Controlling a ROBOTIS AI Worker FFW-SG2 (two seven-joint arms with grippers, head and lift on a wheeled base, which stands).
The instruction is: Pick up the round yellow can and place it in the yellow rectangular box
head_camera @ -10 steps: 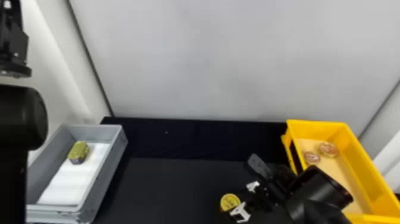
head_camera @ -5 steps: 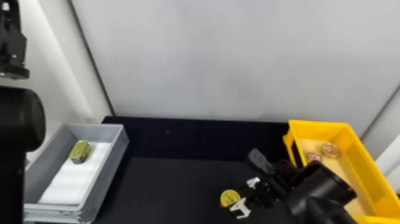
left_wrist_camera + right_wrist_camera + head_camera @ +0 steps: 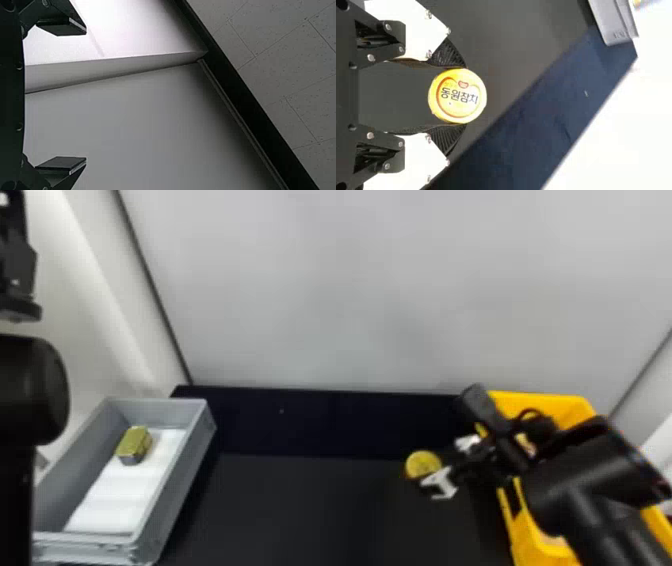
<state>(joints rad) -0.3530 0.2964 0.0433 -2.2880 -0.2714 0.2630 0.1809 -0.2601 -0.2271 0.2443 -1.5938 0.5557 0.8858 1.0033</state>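
The round yellow can (image 3: 423,465) is held by my right gripper (image 3: 442,465) above the black table, to the left of the yellow rectangular box (image 3: 540,547). In the right wrist view, the can (image 3: 457,95) is pinched between the two ribbed black pads of my right gripper (image 3: 459,95). My left arm is parked at the head view's left edge, with its gripper (image 3: 17,310) raised there. The left wrist view has the left gripper (image 3: 61,96) with its fingers wide apart and nothing between them.
A grey tray (image 3: 175,495) at the left holds a white sheet (image 3: 112,507) and a small yellow-green tin (image 3: 134,445). Behind the black table (image 3: 300,510) rises a light grey wall (image 3: 350,290). The right forearm overlaps much of the yellow box in the head view.
The right gripper has lifted and moved away from the robot with the can in it, and its arm now covers more of the yellow box. The left arm has barely shifted.
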